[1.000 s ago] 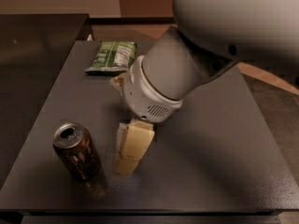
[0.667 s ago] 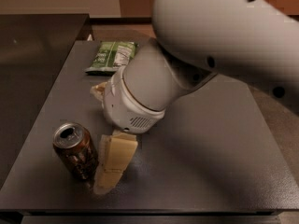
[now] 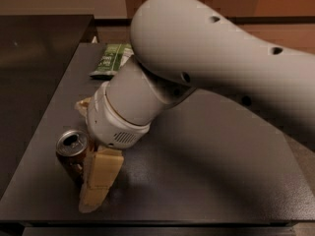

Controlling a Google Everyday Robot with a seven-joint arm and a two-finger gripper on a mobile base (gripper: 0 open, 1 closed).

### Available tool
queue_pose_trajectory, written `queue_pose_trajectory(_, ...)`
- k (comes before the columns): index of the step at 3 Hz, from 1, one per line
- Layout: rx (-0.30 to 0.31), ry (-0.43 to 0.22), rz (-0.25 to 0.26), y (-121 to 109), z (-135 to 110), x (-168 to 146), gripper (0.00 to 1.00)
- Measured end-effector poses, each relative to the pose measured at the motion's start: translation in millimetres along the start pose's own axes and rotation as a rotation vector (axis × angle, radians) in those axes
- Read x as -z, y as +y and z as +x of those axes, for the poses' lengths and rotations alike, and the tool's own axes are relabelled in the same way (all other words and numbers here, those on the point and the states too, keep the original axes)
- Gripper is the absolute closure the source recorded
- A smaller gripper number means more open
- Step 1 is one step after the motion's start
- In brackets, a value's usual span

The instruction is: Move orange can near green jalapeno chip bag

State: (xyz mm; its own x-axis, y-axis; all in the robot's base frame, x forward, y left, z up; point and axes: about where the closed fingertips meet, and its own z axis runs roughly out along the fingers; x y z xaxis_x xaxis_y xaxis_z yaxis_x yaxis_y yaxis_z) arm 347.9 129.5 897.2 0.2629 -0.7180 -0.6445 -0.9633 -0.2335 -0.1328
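Note:
The orange can [image 3: 72, 150] stands upright near the front left of the dark table [image 3: 206, 181], its silver top and pull-tab showing. My gripper [image 3: 98, 178] hangs from the big grey arm and is low over the table, right beside the can on its right, touching or nearly touching it. The green jalapeno chip bag [image 3: 110, 60] lies flat at the far left of the table, well behind the can and partly covered by the arm.
My gripper's other pale yellow finger [image 3: 82, 105] peeks out behind the arm's wrist, between the can and the bag. A second dark surface [image 3: 34, 58] adjoins the table on the left. The table's front edge is just below the gripper.
The arm has swung left and down toward the front, bringing the gripper from the table's middle to right beside the can. The can and the bag have not moved.

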Motion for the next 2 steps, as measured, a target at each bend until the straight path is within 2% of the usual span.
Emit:
queue_pose_trajectory(1, -0.001, -0.009, -0.005, -3.3, 1.8, -4.5, 0.18)
queue_pose_trajectory(2, 0.013, -0.017, -0.006, -3.9, -0.2, -1.2, 0.41)
